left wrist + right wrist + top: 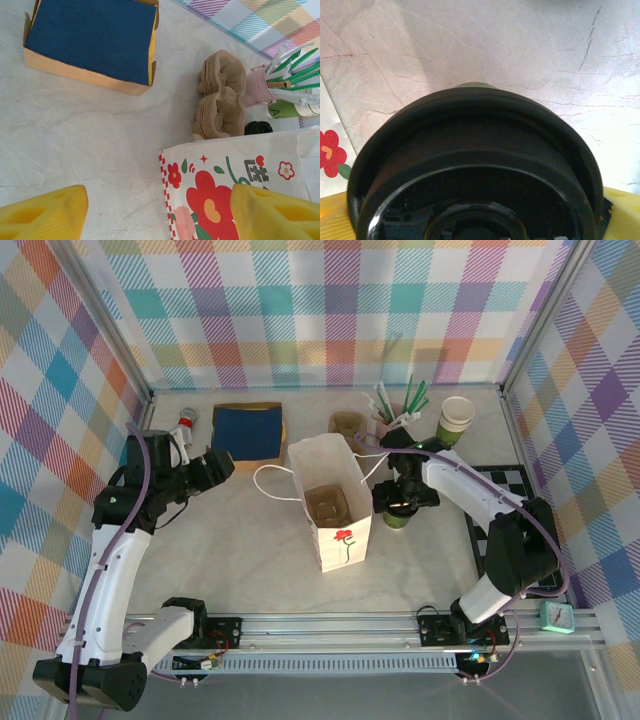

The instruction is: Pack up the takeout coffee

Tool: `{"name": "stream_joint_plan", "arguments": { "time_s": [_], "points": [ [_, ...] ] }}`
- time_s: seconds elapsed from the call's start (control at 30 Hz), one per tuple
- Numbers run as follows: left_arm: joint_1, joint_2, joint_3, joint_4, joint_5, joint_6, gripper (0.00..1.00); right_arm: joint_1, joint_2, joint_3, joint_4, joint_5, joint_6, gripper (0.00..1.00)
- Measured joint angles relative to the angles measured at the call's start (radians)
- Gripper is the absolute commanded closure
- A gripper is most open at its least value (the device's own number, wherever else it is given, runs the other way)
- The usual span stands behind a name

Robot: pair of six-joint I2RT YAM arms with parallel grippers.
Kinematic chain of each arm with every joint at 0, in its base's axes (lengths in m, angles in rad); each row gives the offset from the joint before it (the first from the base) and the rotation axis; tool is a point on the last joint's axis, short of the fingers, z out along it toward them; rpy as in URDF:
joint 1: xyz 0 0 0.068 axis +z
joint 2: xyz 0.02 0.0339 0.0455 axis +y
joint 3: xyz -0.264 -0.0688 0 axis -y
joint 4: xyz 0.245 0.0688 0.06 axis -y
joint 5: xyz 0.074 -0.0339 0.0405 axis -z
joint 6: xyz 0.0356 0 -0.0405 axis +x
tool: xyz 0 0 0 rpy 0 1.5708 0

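The takeout coffee (398, 521) stands on the table just right of the white flowered paper bag (330, 505). Its green body shows below my right gripper (402, 498), which sits right over it. In the right wrist view the black lid (470, 165) lies between the yellow fingers (332, 220), and my right gripper (475, 220) is open wide around it. The bag stands upright and open, with a brown pulp carrier (328, 505) inside. My left gripper (215, 468) hangs open to the left of the bag (225, 180), and nothing is between the fingers of the left gripper (160, 215).
A box of blue napkins (247, 432) sits at the back left. A stack of pulp carriers (348, 424), a pink cup of green stirrers (395, 410) and a stack of lidless cups (455, 420) stand behind the bag. One of the bag's string handles (272, 480) trails leftward, the other rightward.
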Motion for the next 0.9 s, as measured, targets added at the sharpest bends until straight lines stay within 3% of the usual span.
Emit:
{"name": "stream_joint_plan", "arguments": {
  "time_s": [0.57,0.9],
  "points": [
    [0.000,0.000,0.000,0.000,-0.005,0.000,0.25,0.000,0.052,-0.015,0.055,-0.011,-0.003,0.00],
    [0.000,0.000,0.000,0.000,-0.007,0.000,0.25,-0.011,0.054,-0.022,0.071,-0.015,-0.005,0.08]
  ]
}}
